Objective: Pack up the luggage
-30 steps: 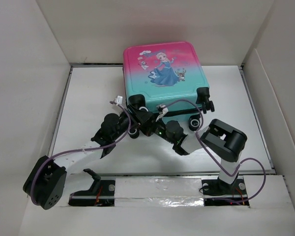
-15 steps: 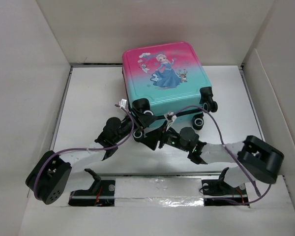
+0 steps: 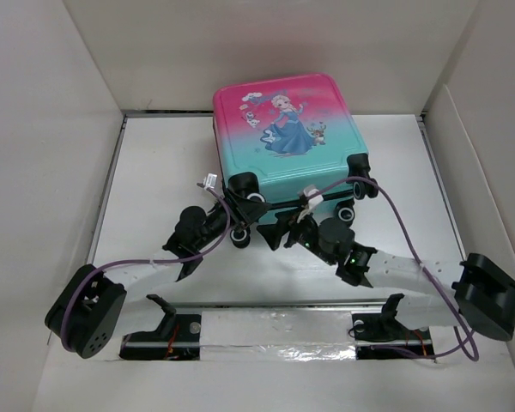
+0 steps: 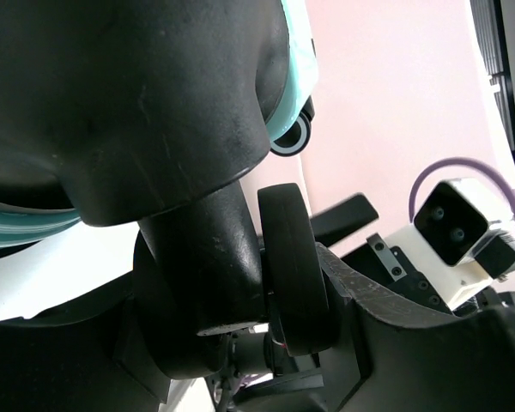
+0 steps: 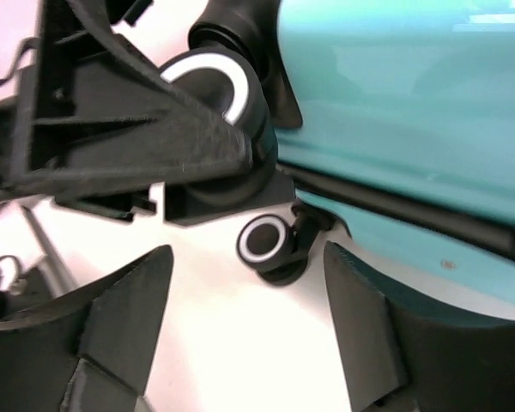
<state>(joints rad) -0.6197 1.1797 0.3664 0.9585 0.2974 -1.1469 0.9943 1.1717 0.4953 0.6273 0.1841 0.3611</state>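
My left claw (image 3: 232,225) clamps the suitcase's (image 3: 283,129) near-left wheel (image 4: 292,266); my right claw (image 5: 245,296) (empty) gapes wide just beside that corner.

the luggage (image 4: 299,60) shows in the left wrist view only as a teal sliver; its near-left wheel (image 4: 292,266), pinched in the left gripper (image 4: 279,296), is a dark blur crowding the frame. from the right wrist the luggage runs off the top and right edges. its inside is shut from sight.
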